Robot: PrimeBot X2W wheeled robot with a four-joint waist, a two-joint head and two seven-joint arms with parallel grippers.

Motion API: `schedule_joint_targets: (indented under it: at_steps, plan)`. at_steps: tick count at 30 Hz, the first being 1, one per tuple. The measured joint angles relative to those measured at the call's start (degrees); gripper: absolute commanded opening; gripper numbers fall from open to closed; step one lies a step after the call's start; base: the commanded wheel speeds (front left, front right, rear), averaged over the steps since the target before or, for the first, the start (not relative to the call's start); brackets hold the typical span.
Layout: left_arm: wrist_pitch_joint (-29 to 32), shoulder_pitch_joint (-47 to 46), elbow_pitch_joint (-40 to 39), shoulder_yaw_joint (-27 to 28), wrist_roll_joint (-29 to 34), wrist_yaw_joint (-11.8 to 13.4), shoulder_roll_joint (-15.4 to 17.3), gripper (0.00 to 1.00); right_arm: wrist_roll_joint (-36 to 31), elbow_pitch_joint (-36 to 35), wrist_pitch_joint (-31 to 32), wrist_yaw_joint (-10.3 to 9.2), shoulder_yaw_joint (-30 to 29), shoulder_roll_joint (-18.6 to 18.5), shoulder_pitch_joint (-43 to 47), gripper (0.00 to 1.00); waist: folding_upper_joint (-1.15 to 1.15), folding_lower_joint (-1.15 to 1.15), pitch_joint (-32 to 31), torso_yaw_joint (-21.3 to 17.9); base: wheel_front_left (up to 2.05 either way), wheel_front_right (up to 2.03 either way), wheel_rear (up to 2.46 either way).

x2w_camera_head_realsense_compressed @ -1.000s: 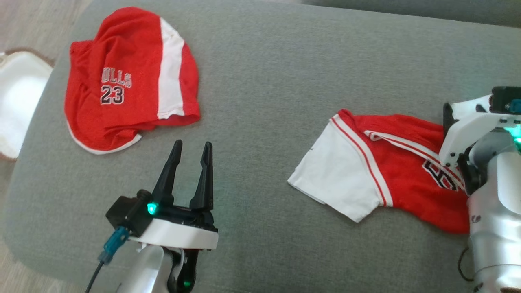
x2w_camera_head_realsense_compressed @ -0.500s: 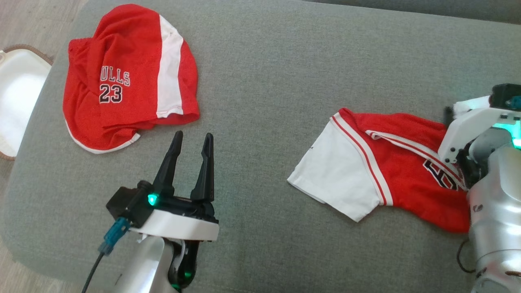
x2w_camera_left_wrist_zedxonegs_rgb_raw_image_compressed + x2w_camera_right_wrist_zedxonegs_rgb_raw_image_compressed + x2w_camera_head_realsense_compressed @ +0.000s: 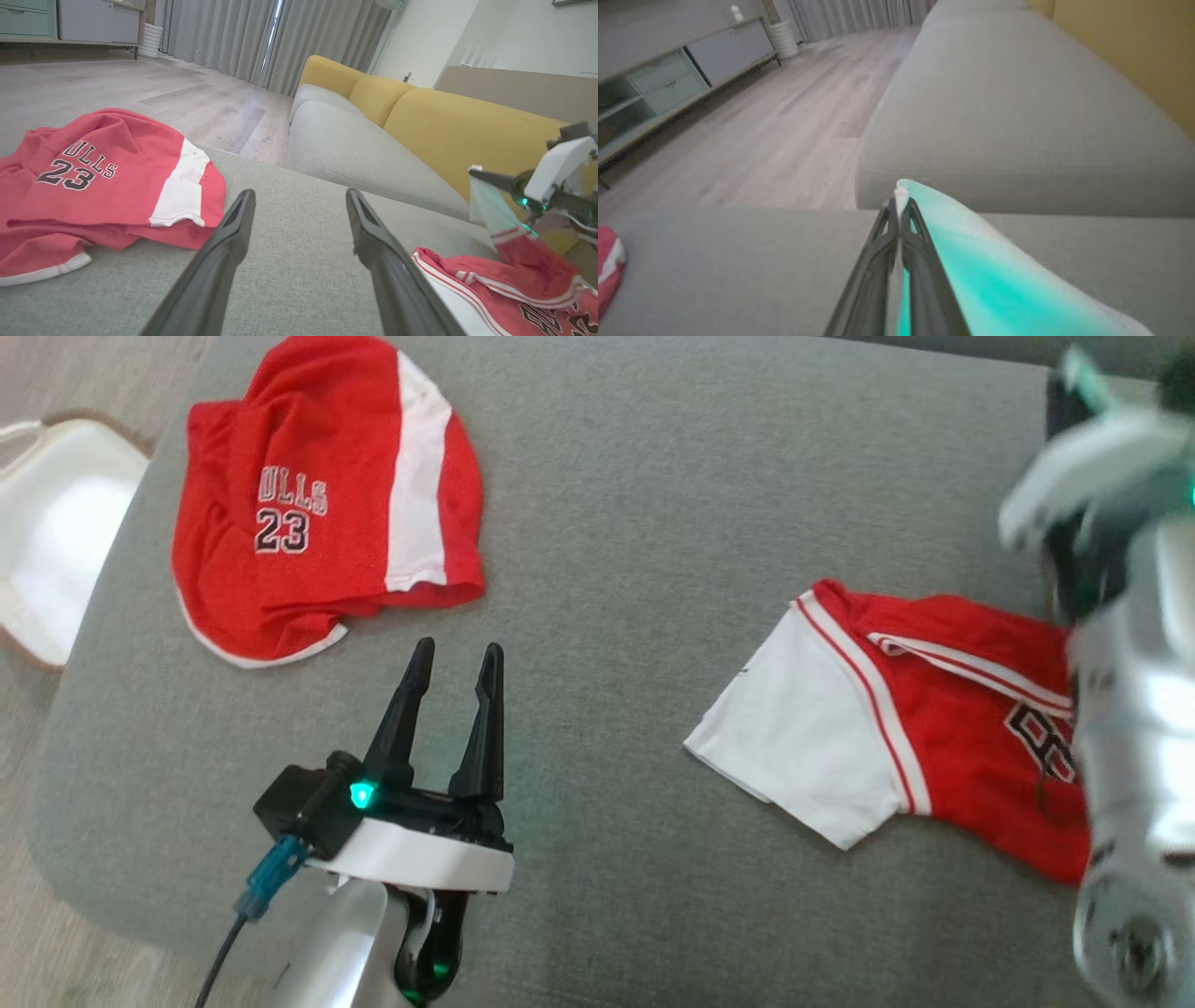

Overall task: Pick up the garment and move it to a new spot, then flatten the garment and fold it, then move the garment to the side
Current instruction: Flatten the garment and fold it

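My right pincer [image 3: 899, 201] is pinched on a white edge of the red-and-white jersey [image 3: 934, 728] and holds that corner up off the grey sofa cushion [image 3: 653, 504] at the right. The rest of the jersey lies flat there. My left pincer [image 3: 458, 649] hovers spread at the near left. Red Bulls 23 shorts [image 3: 327, 523] lie at the far left.

We see a seat cushion [image 3: 653, 523] of coarse, matt grey weave. The jersey [image 3: 943, 728] and shorts [image 3: 317, 523] are dull, fine-meshed cloth. The left gripper [image 3: 457, 658] has fingers [image 3: 400, 728] of matt black plastic, the right forearm [image 3: 1130, 709] is glossy silver, and the floor [image 3: 187, 93] is smooth wood.
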Motion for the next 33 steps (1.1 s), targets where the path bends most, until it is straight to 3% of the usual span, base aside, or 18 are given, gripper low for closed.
schedule_joint_targets:
  at_steps: [10,18,22,23,24,33]
  plan:
    - [-0.01,-2.44,-1.14,-2.78,-3.14,0.04,-0.09,1.0,0.42,3.27,-1.69,0.0,4.41,-5.03,-15.56,0.0,0.0,0.0,3.45,5.68,0.0,0.0,0.0]
    - [-0.01,-3.6,-2.12,-5.98,-5.98,0.18,-0.31,1.0,-6.94,8.83,-6.8,0.0,2.56,-9.46,-26.38,0.0,0.0,0.01,6.59,12.61,0.0,0.0,0.0]
    - [-0.02,-3.57,-2.88,-5.72,-6.14,1.12,-0.29,1.0,-10.87,12.11,-7.57,0.0,1.27,-9.68,-29.45,0.0,0.0,0.0,8.04,14.78,0.0,0.0,0.0]
    - [-0.02,-3.57,-2.99,-5.71,-6.14,1.2,-0.31,1.0,-12.44,12.94,-7.37,0.0,1.14,-9.69,-30.0,0.67,0.0,0.01,8.41,14.99,0.0,0.0,0.0]
    - [-0.02,-3.57,-3.12,-5.69,-6.14,1.21,-0.31,1.0,-14.01,13.83,-6.39,0.0,0.79,-9.71,-30.17,1.0,0.0,0.01,8.66,15.17,0.0,0.0,0.0]
    - [-0.1,-3.59,-3.3,-5.39,-5.97,1.37,-0.32,1.0,-18.79,17.82,-7.82,0.0,-2.75,-8.91,-26.76,1.0,0.0,-0.01,7.43,14.09,0.0,0.0,0.0]
